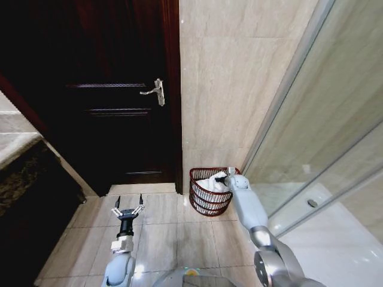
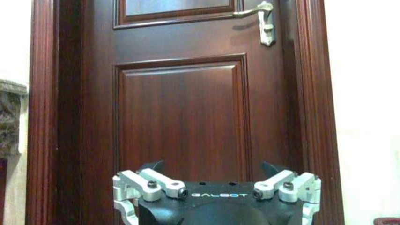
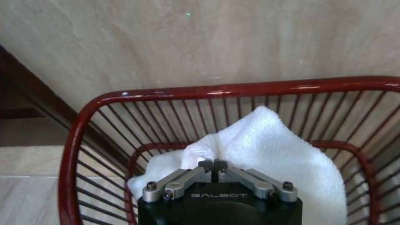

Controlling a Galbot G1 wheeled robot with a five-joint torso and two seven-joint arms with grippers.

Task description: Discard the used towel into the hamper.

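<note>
The hamper [image 1: 203,200] is a low reddish-brown wire basket standing on the floor against the tiled wall, beside the door. A white towel [image 1: 210,182] lies inside it. My right gripper [image 1: 222,179] reaches into the hamper from above. In the right wrist view its fingertips [image 3: 213,165] are pressed together on a fold of the towel [image 3: 275,145], inside the hamper's red rim [image 3: 250,88]. My left gripper [image 1: 129,205] hangs open and empty over the floor tiles, left of the hamper, facing the door.
A dark wooden door [image 1: 114,89] with a metal handle [image 1: 157,91] fills the wall ahead. A glass shower screen [image 1: 323,143] runs along the right. A stone counter [image 1: 18,161] juts in at the left. Beige floor tiles [image 1: 161,233] lie between the arms.
</note>
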